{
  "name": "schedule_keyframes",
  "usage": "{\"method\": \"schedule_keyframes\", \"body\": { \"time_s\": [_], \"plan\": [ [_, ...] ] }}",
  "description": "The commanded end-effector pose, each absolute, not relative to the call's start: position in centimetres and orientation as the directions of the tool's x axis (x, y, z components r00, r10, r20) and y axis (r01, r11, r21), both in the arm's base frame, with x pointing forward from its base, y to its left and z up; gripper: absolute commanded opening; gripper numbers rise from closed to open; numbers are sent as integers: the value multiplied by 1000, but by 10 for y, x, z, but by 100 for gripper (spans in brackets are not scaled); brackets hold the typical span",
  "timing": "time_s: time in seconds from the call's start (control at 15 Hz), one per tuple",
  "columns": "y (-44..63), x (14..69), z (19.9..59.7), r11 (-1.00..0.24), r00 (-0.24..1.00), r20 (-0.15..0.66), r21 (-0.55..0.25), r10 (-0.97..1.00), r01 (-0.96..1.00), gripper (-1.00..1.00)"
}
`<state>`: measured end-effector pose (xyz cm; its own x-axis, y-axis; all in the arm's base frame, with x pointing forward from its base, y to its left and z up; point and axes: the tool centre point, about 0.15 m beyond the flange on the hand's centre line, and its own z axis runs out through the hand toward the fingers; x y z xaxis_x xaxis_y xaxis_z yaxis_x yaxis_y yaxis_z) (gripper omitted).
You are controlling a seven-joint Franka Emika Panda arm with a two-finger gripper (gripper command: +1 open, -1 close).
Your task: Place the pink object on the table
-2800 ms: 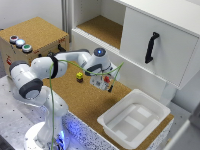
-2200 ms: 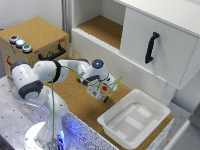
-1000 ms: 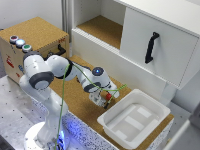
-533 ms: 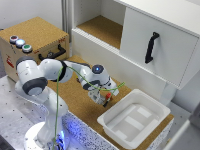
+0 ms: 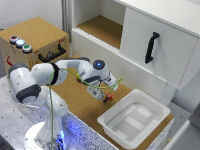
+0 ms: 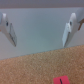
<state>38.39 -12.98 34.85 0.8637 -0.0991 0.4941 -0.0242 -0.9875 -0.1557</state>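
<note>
Button box: a cork-topped brown box [image 5: 35, 37] at the exterior view's far left, with three round coloured buttons [image 5: 20, 44] on its lid and a black handle on its front.
Arm: the white Franka arm [image 5: 40, 82] rises from a base at the near left and reaches right across the surface.
Surface: the flat brown cork-textured surface [image 5: 75, 97] with a white perforated front edge runs from below the arm toward the tray.
Tool: the tool [image 5: 100, 91] hangs low over the cork just left of the tray, with green and dark cables draped about it. In the wrist view its two pale fingers [image 6: 69, 30] stand wide apart with only the white cabinet front and the cork between them; it has hold of nothing.
Pink object: the tiny reddish-pink cube-like block [image 5: 106, 98] lies on the cork surface just beside the tool's tip, near the tray's far-left corner but apart from it. In the wrist view it [image 6: 60, 80] sits on the cork, clear of both fingers.
Tray: a white rectangular plastic tray [image 5: 112, 122] rests at the near right of the surface.
Cabinet: a white cabinet [image 5: 150, 30] stands along the far side, with a cork shelf [image 5: 102, 30] in its open left bay and a black handle [image 5: 150, 47] on its right door.
</note>
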Motion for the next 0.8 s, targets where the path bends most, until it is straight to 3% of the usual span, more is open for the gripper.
{"method": "schedule_keyframes", "body": {
  "time_s": [0.0, 0.47, 0.73],
  "plan": [
    [-88, 387, 390, -990, 925, 360, -111, -120, -85, 100],
    [-28, 372, 430, -999, 934, 356, -13, 23, 30, 100],
    [19, 363, 442, -995, 930, 355, -8, 94, 104, 100]
  ]
}}
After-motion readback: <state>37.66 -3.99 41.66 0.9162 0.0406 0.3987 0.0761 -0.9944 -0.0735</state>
